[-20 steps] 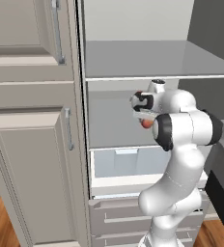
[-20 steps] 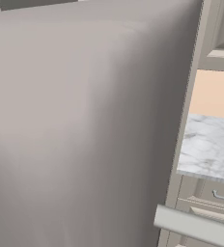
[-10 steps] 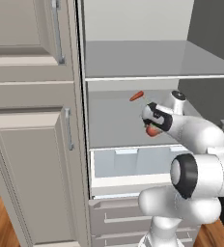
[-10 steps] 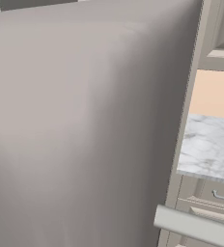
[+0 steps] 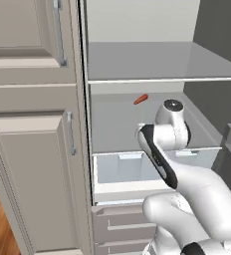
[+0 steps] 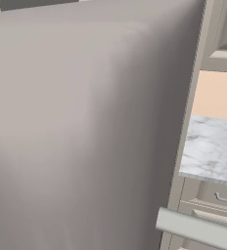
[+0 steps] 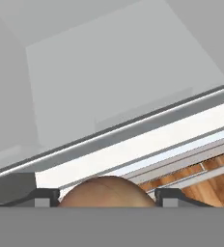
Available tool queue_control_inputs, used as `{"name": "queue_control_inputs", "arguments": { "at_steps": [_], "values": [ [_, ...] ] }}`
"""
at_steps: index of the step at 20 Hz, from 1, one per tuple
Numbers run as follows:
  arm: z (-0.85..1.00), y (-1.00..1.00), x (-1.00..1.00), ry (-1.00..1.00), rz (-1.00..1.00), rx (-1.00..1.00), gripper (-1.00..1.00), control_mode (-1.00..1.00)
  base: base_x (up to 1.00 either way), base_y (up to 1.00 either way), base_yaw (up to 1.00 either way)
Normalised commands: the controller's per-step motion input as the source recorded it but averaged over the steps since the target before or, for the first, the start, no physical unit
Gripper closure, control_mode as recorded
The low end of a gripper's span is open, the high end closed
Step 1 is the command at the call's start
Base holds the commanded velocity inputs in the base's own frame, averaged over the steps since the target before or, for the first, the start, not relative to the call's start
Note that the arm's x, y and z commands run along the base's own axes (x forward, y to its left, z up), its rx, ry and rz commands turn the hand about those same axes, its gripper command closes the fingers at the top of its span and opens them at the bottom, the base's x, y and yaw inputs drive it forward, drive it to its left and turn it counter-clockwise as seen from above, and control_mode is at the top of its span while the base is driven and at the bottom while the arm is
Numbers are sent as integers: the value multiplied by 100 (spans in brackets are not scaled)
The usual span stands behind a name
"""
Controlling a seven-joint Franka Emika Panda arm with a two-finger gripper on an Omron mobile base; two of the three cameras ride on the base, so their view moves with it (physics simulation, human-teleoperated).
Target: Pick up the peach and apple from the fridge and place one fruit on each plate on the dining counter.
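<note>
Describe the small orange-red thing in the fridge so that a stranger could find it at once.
Look into the open fridge, at the grey shelf above the drawer. The carrot-like item lies alone near the shelf's back. It is long, thin and orange-red, tilted, unlike a round fruit.

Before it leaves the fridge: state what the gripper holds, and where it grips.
The gripper holds a round brownish-red fruit, apparently the apple, with one finger on each side of its body.

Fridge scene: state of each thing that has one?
fridge: open, shelves exposed
drawer: shut
carrot-like item: lying on the middle shelf
claw: shut on the fruit
fruit: brownish, held between the fingertips, probably the apple
</note>
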Motion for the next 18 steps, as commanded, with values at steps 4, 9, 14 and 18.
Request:
{"name": "queue_control_inputs", "arguments": {
  "at_steps": [4,9,14,18],
  "values": [
    [-9,0,-100,0,0,0,100,-100,0,0,0],
    [0,0,-65,0,0,0,100,-100,0,0,0],
    [0,0,-31,0,0,0,100,100,-38,0,0],
    [0,0,0,0,0,0,100,100,-100,0,-1]
  ]
}}
